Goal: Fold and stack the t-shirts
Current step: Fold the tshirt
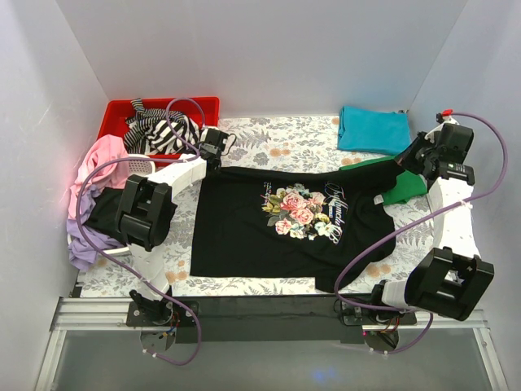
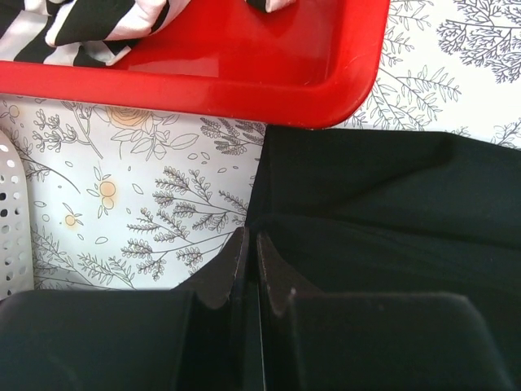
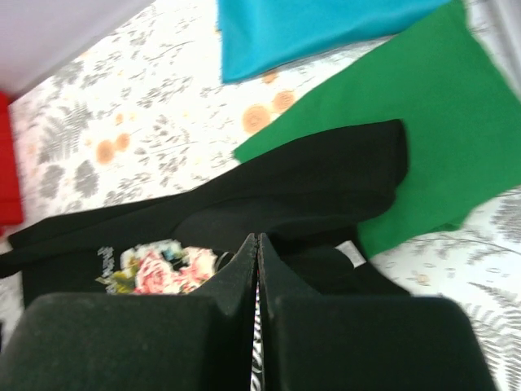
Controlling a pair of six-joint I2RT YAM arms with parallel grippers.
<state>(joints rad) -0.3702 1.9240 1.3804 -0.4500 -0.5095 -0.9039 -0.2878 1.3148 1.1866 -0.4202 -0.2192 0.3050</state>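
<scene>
**Black on floral: the black tee is spread out and pinched at both far corners**

So the black tee lies print-up in the middle of the table. The pink roses and pale lettering sit a bit right of its centre, and there's a small white label near its right end.

The left gripper is at the tee's far-left corner. Its jaws are pressed together, and the cloth edge runs straight into the tips, so it looks clamped on that edge. The right gripper is at the far-right end, jaws together too, with the tips down in bunched black cloth. It looks like a pinch, though the wrist view is a bit blurry.

That right end of the tee overlaps the green tee, which pokes out from under it. The teal tee sits folded just beyond the green one, near the back wall.

Over on the left, the red bin is just behind the left gripper, with the striped tee heaped in it. The pink tee and lilac tee hang around the white basket at the left edge. All of it sits on the floral table cover.
</scene>
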